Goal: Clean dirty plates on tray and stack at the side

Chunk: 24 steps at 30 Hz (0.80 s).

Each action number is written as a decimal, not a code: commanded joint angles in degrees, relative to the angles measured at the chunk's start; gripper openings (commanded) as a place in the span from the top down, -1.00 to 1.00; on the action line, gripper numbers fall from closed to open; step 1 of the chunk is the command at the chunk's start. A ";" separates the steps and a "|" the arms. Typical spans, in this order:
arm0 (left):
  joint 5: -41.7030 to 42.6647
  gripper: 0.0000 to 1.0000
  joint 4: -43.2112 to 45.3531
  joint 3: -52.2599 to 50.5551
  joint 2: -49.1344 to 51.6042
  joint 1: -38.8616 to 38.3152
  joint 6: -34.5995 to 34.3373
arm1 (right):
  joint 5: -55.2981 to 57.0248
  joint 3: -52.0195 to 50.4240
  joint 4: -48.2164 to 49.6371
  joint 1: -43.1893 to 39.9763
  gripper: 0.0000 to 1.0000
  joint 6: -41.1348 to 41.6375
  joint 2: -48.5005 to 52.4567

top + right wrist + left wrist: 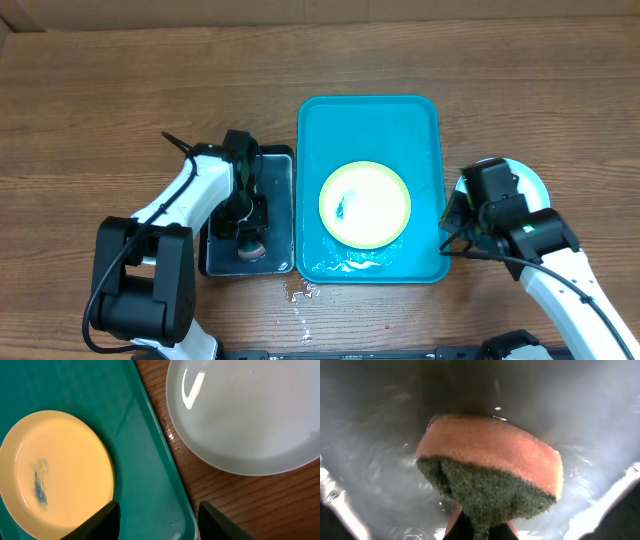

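The one plate left on the tray [370, 130] is the yellow plate [365, 205]. It sits a little below the middle, with a blue smear [343, 208] left of its centre. A pale plate [245, 415] lies on the wood just beside the tray's right rim, under the right arm. I can't make out a third.

The left claw [479, 529] is pinching a sponge [490, 455], orange with a green scouring face, down in the wet black tray [275, 200] that touches the blue tray's left side. The right claw [160, 520] hangs spread and empty above the blue tray's right rim, between the two plates.

If I were doing it, I'd lift the sponge clear of both rims and bring the green face flat onto the smear. I'd rub in short strokes with light pressure, because a glossy plate on a wet tray will likely slide. The right claw could steady the plate's near edge.

The table [100, 100] is brown wood grain. A small puddle [300, 292] lies by the front of the trays, and water glints inside the blue tray's front edge.
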 commanded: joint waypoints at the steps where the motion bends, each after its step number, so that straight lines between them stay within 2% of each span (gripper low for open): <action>1: 1.05 0.89 -2.60 6.32 -2.12 -0.31 1.51 | -4.81 1.01 0.35 -2.05 -0.04 -2.71 0.61; 4: 0.96 0.58 -2.67 7.34 -2.51 -0.44 2.56 | -6.36 1.01 0.90 -2.08 -0.05 -4.98 0.98; 11: 0.24 0.52 -1.18 5.73 -2.21 -0.50 2.75 | -6.34 1.01 0.87 -1.99 -0.05 -4.96 1.20; 18: 0.15 0.31 -0.59 4.26 -2.21 -0.66 2.80 | -6.40 1.01 0.85 -1.97 -0.06 -4.94 1.20; 21: 0.17 0.24 5.07 -0.20 -2.16 -1.64 2.80 | -8.72 1.01 0.96 -1.97 -0.07 -4.96 1.20; 22: 0.17 0.29 7.02 -1.53 -2.16 -1.92 2.78 | -8.76 1.01 0.94 -1.97 -0.06 -4.96 1.20; 24: 0.17 0.57 9.49 -3.56 -2.16 -2.32 2.75 | -8.70 1.01 0.76 -1.97 -0.06 -5.03 1.29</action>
